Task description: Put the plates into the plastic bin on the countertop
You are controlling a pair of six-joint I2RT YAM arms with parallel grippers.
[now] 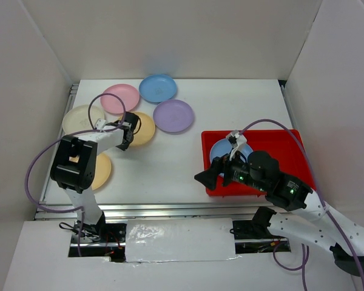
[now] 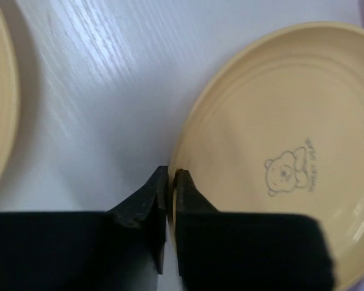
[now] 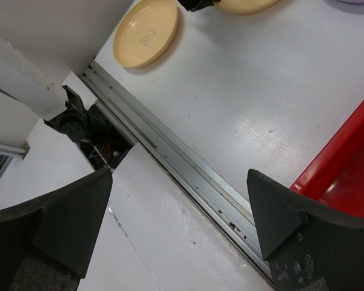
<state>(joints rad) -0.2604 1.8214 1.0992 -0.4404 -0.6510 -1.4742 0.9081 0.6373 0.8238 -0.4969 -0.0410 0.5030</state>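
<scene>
**Yellow plate pinched at the rim; lift and carry to come**

Nearest, by the metal rail (image 1: 170, 209) on the desk's (image 1: 170, 163) front edge: the right tool (image 1: 211, 174), spread wide and holding nothing. It hovers at the near-left corner of the red bin (image 1: 279, 142). One blue plate (image 1: 221, 151) lies in the bin's left half. On the near left, an orange plate (image 1: 103, 173) lies flat, partly under the left arm.

Mid-desk: the left tool (image 2: 170, 177) is narrowed to a sliver on the rim of the yellow plate (image 2: 279, 145), which has a bear print in its well. The rim appears caught between the fingers. The wrist view is too close to say whether the plate has left the desk.

Far: cream plate (image 1: 77, 118), pink plate (image 1: 121, 97), second blue plate (image 1: 158, 88) and purple plate (image 1: 173, 115), all well apart from the bin.

Judgement: the step in hand is the pick of the yellow plate. The task looks early, with one plate in and six out. The next move calls for a steady lift so the thin rim does not slip. Then comes a carry rightward to the bin's free right half, clear of the right tool.
</scene>
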